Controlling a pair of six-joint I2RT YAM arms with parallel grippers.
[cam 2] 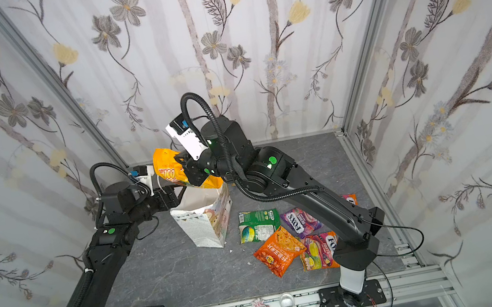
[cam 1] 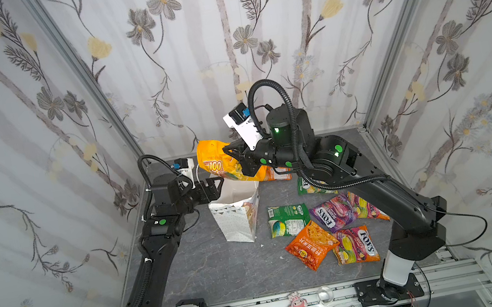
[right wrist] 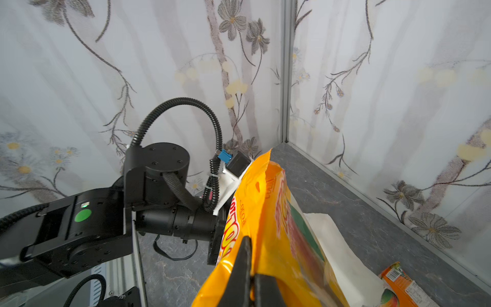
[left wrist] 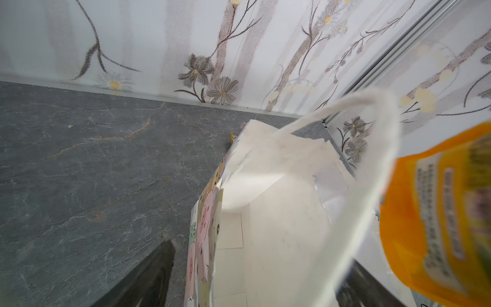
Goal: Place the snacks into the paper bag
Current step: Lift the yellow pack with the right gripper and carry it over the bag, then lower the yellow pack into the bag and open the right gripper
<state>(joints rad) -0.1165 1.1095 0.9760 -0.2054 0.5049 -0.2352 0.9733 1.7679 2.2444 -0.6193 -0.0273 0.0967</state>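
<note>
The right hand (cam 1: 236,158) is clamped on a yellow packet (cam 1: 215,163) hanging over the open paper bag (cam 1: 236,224). The left hand (cam 1: 215,188) has its fingers apart about the bag's rim. The drop-in step is under way: lower, then release, while the other snacks (cam 1: 310,245) wait on the tabletop (cam 1: 225,274).

The paper bag (cam 1: 239,227) stands upright a little left of the middle in both top views. It is white, with a dotted front and a cartoon print on its side, and its mouth is open. A yellow packet (cam 1: 217,162) is in the air, tilted, just above that mouth. To the right of the bag lie flat a green packet (cam 1: 288,220), a purple FOX'S packet (cam 1: 334,214), an orange packet (cam 1: 312,245) and a pink FOX'S packet (cam 1: 355,246), all close together.
</note>
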